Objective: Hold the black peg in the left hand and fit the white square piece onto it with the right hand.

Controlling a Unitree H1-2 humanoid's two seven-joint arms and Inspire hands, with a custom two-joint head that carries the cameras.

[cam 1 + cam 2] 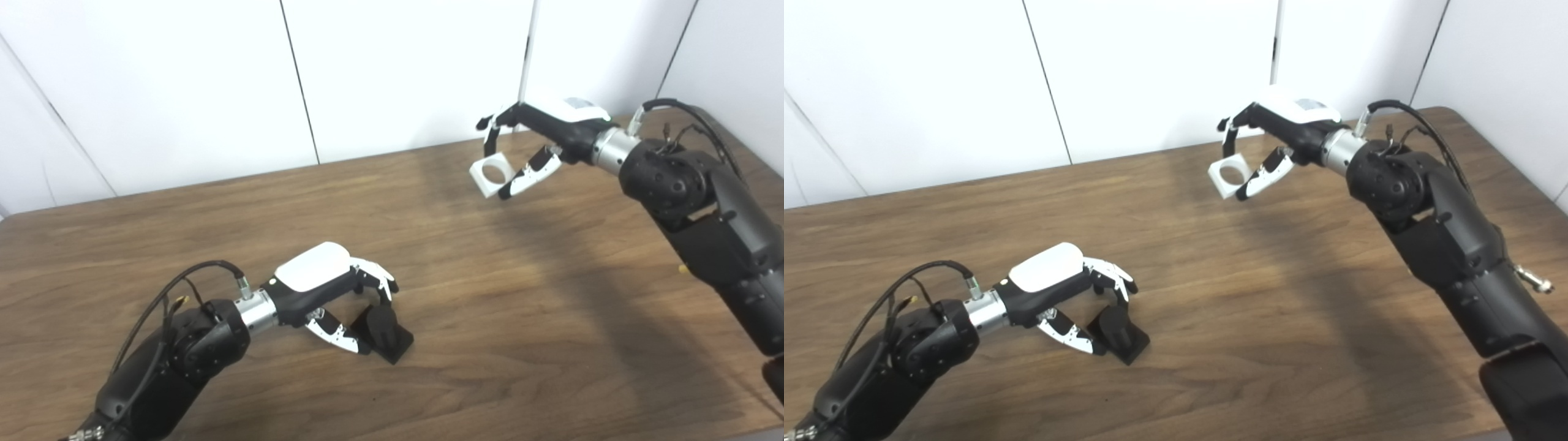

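Near left on the wooden table [490,318], my left robot hand [343,300] grips the black plastic peg [383,334]; far right, my right robot hand [527,144] pinches the white square holed piece [490,174], whose hole I'd align squarely first.

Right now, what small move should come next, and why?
Probably carry the white square piece, held in the right hand, toward the black peg. The left hand is around the peg near the front, and the two are far apart.
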